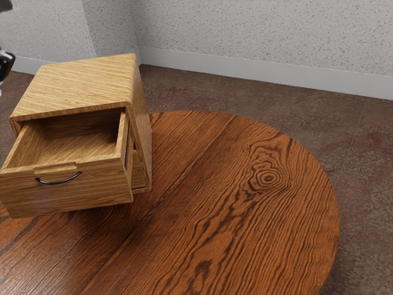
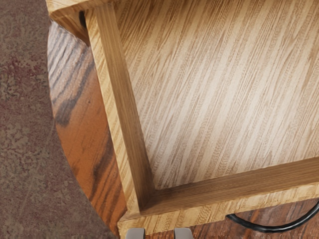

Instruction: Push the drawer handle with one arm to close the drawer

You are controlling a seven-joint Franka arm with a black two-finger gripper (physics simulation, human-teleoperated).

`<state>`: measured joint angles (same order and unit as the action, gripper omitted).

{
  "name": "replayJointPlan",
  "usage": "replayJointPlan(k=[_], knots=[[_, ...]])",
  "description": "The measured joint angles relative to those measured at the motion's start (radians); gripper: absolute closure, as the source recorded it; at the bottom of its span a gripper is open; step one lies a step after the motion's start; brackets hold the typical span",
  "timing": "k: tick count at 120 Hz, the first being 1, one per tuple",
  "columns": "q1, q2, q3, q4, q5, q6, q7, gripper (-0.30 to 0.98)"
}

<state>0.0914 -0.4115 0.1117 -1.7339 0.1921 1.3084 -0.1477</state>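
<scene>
Nearest the wrist camera, two grey fingertips (image 2: pixel 135 233) poke in at the picture's edge, standing apart with a gap between them: my pincer (image 1: pixel 5 64) is open. They sit by the top edge of the drawer's front panel, close to where it meets a side wall; whether they touch the wood, I can't tell. From the side camera I get just a black and pale piece of the pincer, cut off at the exterior view's left edge, with a grey bit of the arm (image 1: pixel 5 5) above it.

Just beside the fingertips, apart from them, the dark curved handle (image 1: pixel 58 183) is fixed to the outer face of the drawer (image 1: pixel 101 192); the wrist view crops part of it. That drawer is pulled well out of the wooden cabinet (image 1: pixel 77 86), its striped bottom showing, and one front corner runs off the exterior view's left edge. Under the cabinet's top, the back of the opening is shaded. Lower down, behind the drawer front, a slice of the cabinet's lower part is mostly hidden.

Beneath it all, the surface (image 1: pixel 245 215) is round, reddish, swirly-grained wood, cropped at the near side. Past its rim lie mottled brown carpet (image 1: pixel 368 147), a pale baseboard (image 1: pixel 276 72) and a speckled wall (image 1: pixel 258 31).
</scene>
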Motion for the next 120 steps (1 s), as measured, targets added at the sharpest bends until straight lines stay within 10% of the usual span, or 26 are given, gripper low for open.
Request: replayJointPlan(k=[30,120], knots=[[0.116,-0.209,-0.148,-0.333,-0.061,0.098,-0.1,0.77],[0.261,-0.55,-0.473,-0.65,-0.414,0.086,-0.371,0.79]])
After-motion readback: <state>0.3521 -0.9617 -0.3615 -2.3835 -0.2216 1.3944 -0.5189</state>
